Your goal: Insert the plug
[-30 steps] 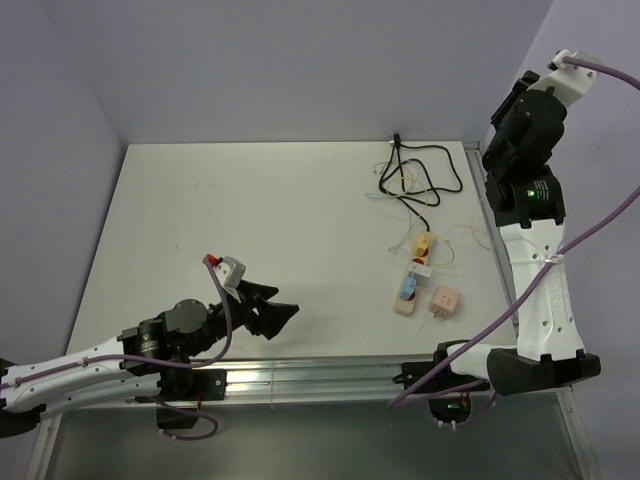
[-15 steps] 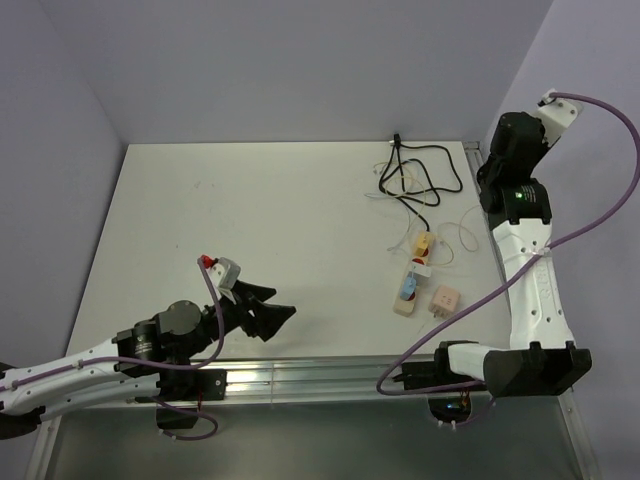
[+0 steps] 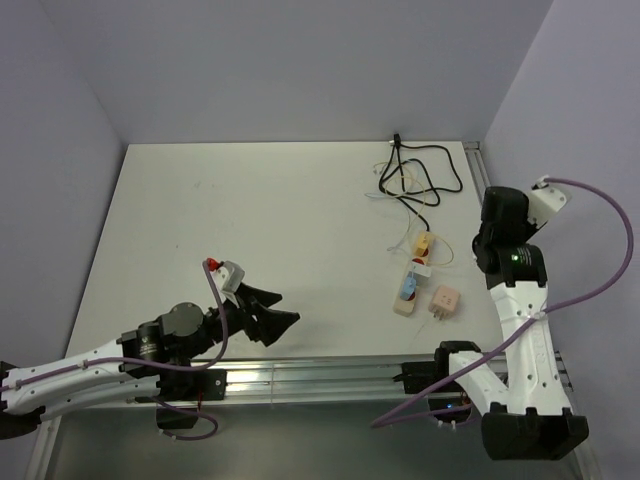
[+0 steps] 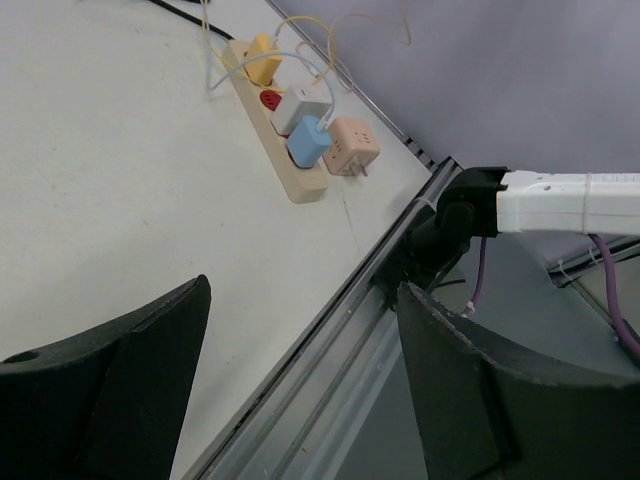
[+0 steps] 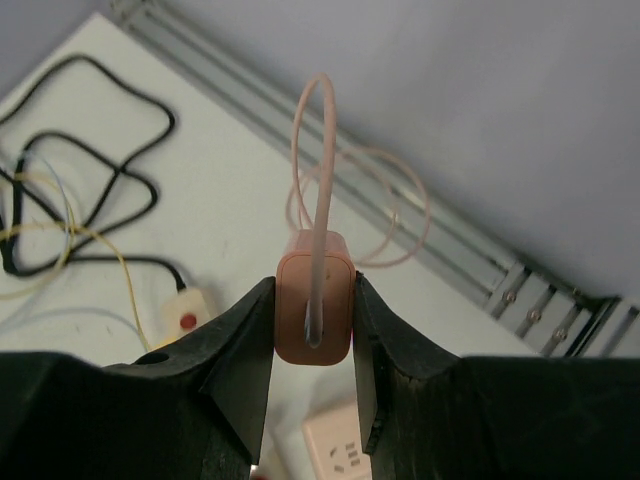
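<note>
A beige power strip (image 3: 411, 285) lies at the table's right, with a yellow plug (image 3: 425, 243), a white plug (image 3: 418, 267) and a blue plug (image 3: 408, 288) in it. A pink cube adapter (image 3: 445, 300) lies beside it. My right gripper (image 5: 313, 285) is shut on a salmon-pink plug (image 5: 314, 310) with a pink looped cable (image 5: 320, 150), held above the table's right edge, behind and to the right of the cube adapter (image 5: 340, 450). My left gripper (image 3: 285, 318) is open and empty at the table's front edge. The left wrist view shows the strip (image 4: 300, 185) far off.
Tangled black and thin pale cables (image 3: 420, 175) lie behind the strip at the back right. A metal rail (image 3: 330, 370) runs along the table's front edge. Another rail (image 5: 480, 255) borders the table's right side. Purple walls close in on three sides.
My right arm has swung down and forward from high at the back right to just right of the strip, still holding the plug. My left gripper has barely moved.
</note>
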